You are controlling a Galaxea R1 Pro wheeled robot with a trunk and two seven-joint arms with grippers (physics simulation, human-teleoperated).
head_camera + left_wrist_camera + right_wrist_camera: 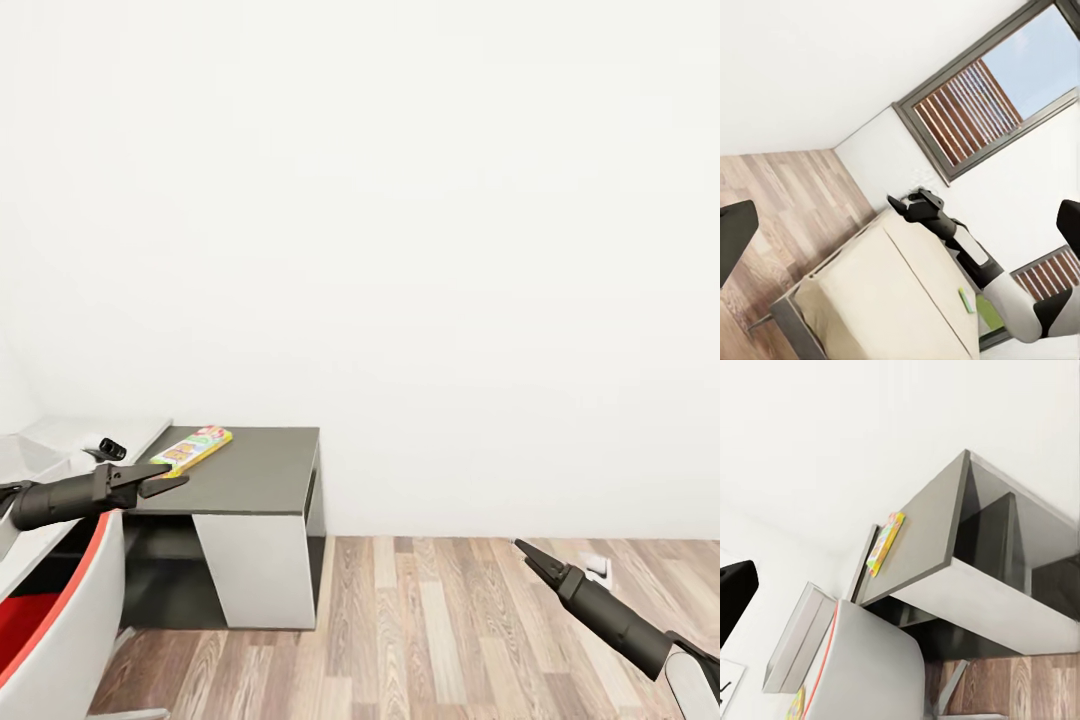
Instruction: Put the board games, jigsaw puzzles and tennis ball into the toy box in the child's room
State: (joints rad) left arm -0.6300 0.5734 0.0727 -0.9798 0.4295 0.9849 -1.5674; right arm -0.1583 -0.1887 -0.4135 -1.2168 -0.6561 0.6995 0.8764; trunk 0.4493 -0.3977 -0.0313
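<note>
Reaching in from the left edge of the head view, the left hand hovered at the near edge of the dark worktop, its fingers splayed a little and grasping nothing. Just beyond it, at the worktop's upper left corner, lay a game with yellow and red print, flat and untouched; the right wrist view showed it too, close to the worktop's edge. The right hand hung low at the lower right over the floor, fingers spread open and empty.

Probably the risk was a push: a hand coming in low and sideways could slide the thin game along the smooth top and off the edge, since there was little height to pinch. The red-and-white chair beneath the left arm could also catch the elbow.

A white wall rose behind, over wood planks. The left wrist view showed the cream bed and a slatted window.
</note>
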